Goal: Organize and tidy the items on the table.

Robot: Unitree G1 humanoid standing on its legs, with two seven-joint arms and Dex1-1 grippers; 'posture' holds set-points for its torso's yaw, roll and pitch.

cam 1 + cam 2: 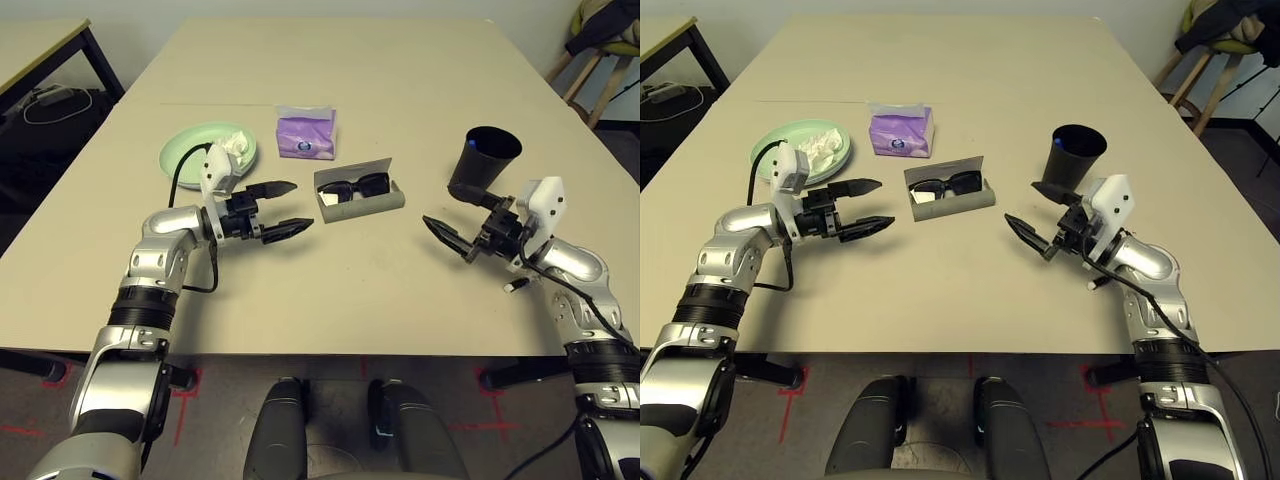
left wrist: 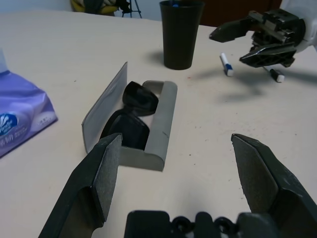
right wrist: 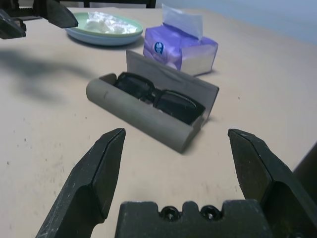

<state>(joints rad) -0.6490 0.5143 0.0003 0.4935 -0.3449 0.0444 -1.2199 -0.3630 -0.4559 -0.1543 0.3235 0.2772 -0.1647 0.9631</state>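
Observation:
An open grey glasses case [image 1: 362, 204] lies mid-table with the black sunglasses [image 1: 357, 186] inside it. A purple tissue pack [image 1: 305, 136] stands behind it. To its left is a pale green plate [image 1: 190, 158] holding a crumpled white tissue [image 1: 237, 143]. A black cup [image 1: 487, 160] stands at the right with something blue in it. My left gripper [image 1: 296, 206] hovers open just left of the case, pointing at it. My right gripper [image 1: 447, 238] is open in front of the cup, aimed toward the case. Two thin pens [image 2: 225, 63] lie on the table by the right gripper.
The beige table [image 1: 380, 80] stretches far behind the items. A smaller dark-legged table [image 1: 40, 50] with cables beneath stands off the left side. A wooden stool [image 1: 590, 70] is past the far right corner.

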